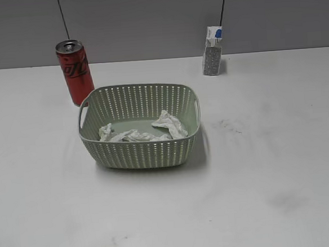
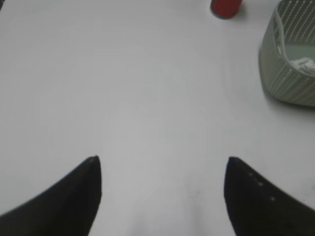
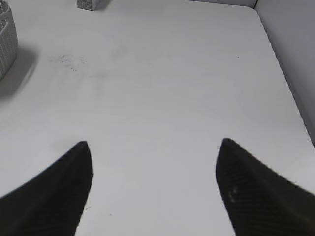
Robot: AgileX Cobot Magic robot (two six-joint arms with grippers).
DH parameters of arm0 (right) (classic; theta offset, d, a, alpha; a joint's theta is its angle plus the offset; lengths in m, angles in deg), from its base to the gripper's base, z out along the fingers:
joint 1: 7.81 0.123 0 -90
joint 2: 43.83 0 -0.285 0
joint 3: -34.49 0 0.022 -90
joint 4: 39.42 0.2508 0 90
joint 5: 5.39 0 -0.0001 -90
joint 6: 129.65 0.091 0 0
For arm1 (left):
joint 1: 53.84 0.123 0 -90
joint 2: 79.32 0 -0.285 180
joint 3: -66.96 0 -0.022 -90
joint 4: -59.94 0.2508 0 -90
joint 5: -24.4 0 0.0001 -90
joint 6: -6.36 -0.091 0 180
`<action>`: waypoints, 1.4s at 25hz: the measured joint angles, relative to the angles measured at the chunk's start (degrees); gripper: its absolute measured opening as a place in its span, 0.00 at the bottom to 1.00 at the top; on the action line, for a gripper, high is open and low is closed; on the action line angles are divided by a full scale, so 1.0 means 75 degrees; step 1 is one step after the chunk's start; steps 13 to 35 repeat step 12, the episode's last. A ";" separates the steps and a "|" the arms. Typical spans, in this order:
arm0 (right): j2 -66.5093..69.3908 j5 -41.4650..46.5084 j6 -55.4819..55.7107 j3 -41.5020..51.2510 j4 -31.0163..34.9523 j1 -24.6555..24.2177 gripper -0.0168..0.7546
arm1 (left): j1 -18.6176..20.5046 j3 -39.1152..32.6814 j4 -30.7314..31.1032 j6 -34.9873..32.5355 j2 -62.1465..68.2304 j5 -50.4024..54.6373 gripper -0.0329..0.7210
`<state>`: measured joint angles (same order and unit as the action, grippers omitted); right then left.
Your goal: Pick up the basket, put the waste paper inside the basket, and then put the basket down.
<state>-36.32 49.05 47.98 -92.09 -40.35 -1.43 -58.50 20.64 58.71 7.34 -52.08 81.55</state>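
Exterior view: I see the basket (image 1: 140, 126) sitting on the desk (image 1: 280, 166) mid-left, waste paper (image 1: 170, 124) inside it. Red can (image 1: 74, 71) just beyond its far-left corner, carton (image 1: 212, 51) far right. Left gripper (image 2: 162, 164) & right gripper (image 3: 153, 147) both spread wide, holding nothing, above bare desk.

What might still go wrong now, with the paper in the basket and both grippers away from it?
The basket stands very near the red can; an arm reaching there again might tip the can. The waste paper lies loose, so a bump could spill it. The left gripper and right gripper are open, holding nothing.
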 joint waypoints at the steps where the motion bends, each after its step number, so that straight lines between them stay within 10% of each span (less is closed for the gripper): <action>1: 0.0000 0.0000 0.0000 0.0000 0.0000 0.0000 0.79 | 0.0000 -0.0118 0.0000 0.0000 -0.0317 0.0062 0.82; 35: 0.0000 -0.0002 0.0000 0.0007 0.0007 0.0000 0.79 | 0.0010 -0.0291 0.0000 0.0000 -0.2626 0.0233 0.82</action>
